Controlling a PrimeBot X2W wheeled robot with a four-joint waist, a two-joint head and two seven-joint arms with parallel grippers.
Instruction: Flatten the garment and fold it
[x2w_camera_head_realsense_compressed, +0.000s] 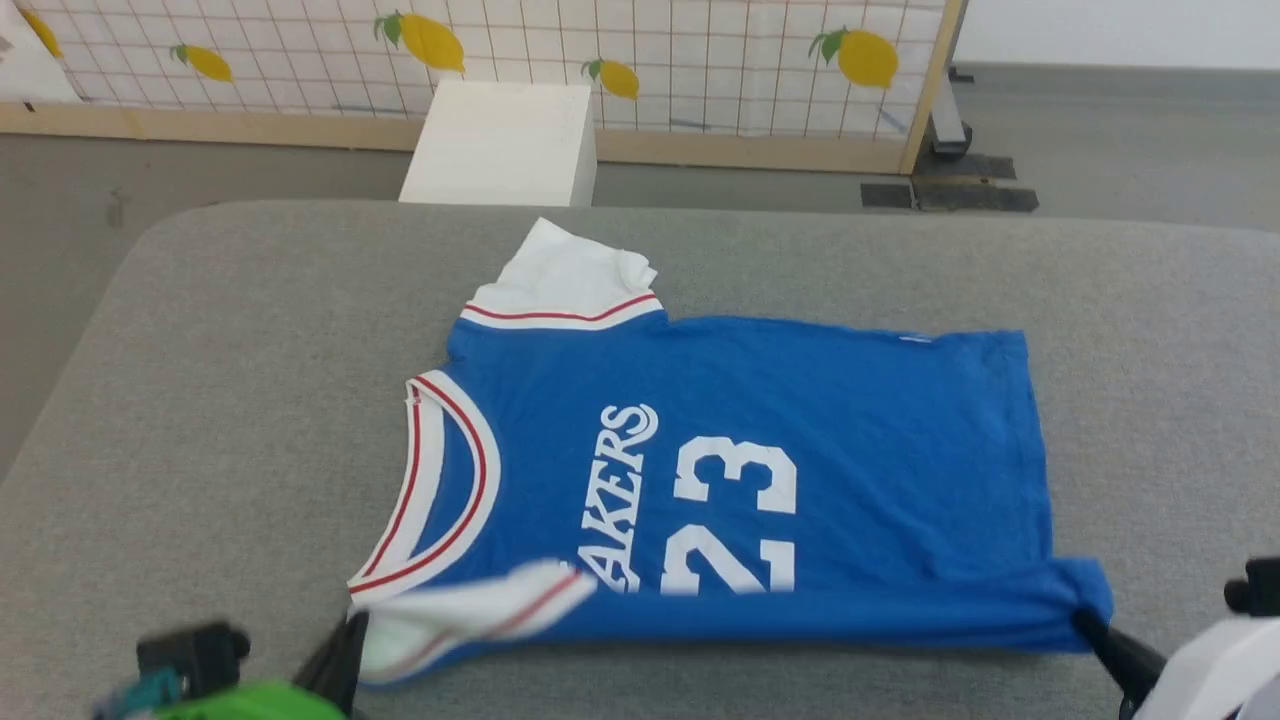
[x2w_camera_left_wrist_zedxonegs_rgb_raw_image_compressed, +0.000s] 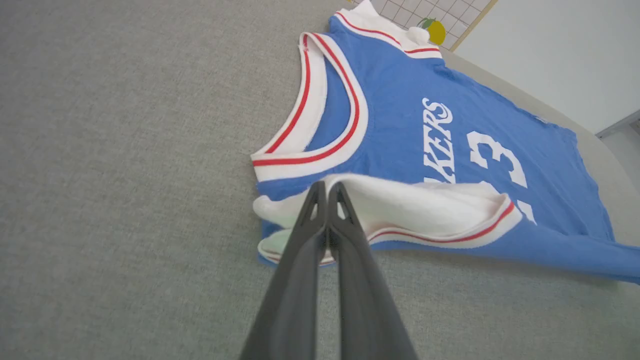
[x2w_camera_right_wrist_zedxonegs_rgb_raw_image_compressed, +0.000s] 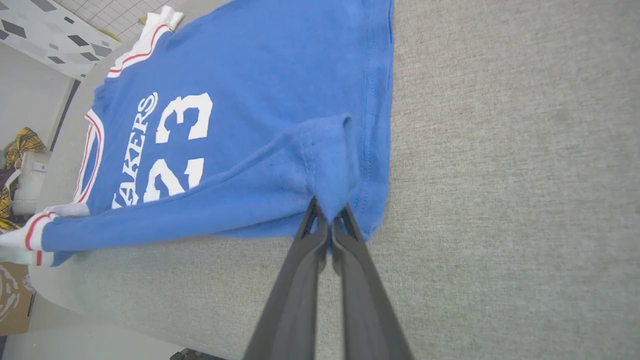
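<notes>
At the bottom left of the head view, the left tool (x2w_camera_left_wrist_zedxonegs_rgb_raw_image_compressed: 326, 187) is seen closed, its two smooth dark fingers pinched on the soft white near sleeve (x2w_camera_left_wrist_zedxonegs_rgb_raw_image_compressed: 425, 210) of the garment (x2w_camera_head_realsense_compressed: 800, 420). That sleeve is lifted and curled over the blue body, and a red stripe runs along its cuff. At the lower right, the right tool (x2w_camera_right_wrist_zedxonegs_rgb_raw_image_compressed: 327, 210) is likewise closed on a bunched corner of the stitched blue hem (x2w_camera_right_wrist_zedxonegs_rgb_raw_image_compressed: 325, 160). The near edge between the two grips is drawn into a long rolled fold.

The garment is laid across the middle of the worktop (x2w_camera_head_realsense_compressed: 200, 400), a grey, felt-like padded surface with rounded corners. The neckline (x2w_camera_head_realsense_compressed: 440, 480), a curved white band with red stripes, is turned toward the left of the frame. White lettering (x2w_camera_head_realsense_compressed: 620, 490) and a white number (x2w_camera_head_realsense_compressed: 735, 475) are printed on the smooth jersey cloth. The far sleeve (x2w_camera_head_realsense_compressed: 565, 275) is crumpled toward the upper centre.

Beyond the worktop a white box-shaped block (x2w_camera_head_realsense_compressed: 500, 145) is set on the grey floor (x2w_camera_head_realsense_compressed: 1100, 140); whether it is hollow cannot be told. Behind it a wood-framed panel (x2w_camera_head_realsense_compressed: 700, 60) with a grid and lemon print is stood.
</notes>
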